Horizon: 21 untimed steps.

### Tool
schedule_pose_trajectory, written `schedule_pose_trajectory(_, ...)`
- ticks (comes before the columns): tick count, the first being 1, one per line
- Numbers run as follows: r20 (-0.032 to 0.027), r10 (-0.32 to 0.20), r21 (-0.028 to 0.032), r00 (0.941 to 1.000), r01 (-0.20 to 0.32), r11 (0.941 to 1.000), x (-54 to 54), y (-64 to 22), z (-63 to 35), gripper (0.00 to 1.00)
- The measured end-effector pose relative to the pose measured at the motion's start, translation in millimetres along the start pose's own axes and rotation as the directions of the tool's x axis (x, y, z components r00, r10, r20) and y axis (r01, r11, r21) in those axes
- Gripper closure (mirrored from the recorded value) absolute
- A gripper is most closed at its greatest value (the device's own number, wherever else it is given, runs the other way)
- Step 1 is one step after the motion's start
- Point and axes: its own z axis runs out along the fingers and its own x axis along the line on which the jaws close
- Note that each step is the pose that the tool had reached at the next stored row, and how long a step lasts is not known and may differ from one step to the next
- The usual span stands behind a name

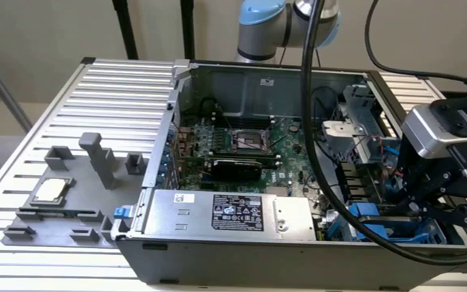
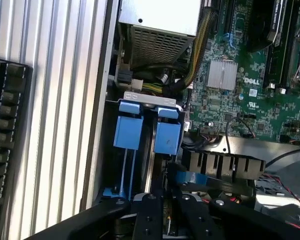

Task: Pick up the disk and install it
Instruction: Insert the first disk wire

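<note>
Gripper low at exterior view's right, over drive bay in near right corner of open case. Finger state: closed, or closed on something. Disk only partly seen between black gripper links, standing on edge in bay, long axis running down into bay; facing unclear. Blue frame at its top. Two blue carriers just beside. Power supply along near wall.

Just beneath the claw, matt black metal, we see smooth bright blue plastic tabs; beyond them, perforated grey metal on the power supply, and alongside, a ribbed aluminium table with a dull brushed sheen
</note>
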Motion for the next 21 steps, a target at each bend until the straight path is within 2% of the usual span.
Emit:
schedule_pose_trajectory(3, -0.0138, 0.002, -0.0011, 0.9999, -0.002, 1.0000, -3.1, -0.3, 0.5, 1.00)
schedule_pose_trajectory(5, -0.0197, 0.009, -0.0012, 0.9998, -0.009, 1.0000, -3.6, -0.4, 0.6, 1.00)
schedule_pose_trajectory(11, -0.0331, 0.035, 0.0001, 0.9988, -0.035, 0.9994, -5.1, -0.6, 0.9, 1.00)
schedule_pose_trajectory(21, -0.0521, 0.062, 0.0021, 0.9967, -0.062, 0.9981, -8.6, -1.4, 3.4, 1.00)
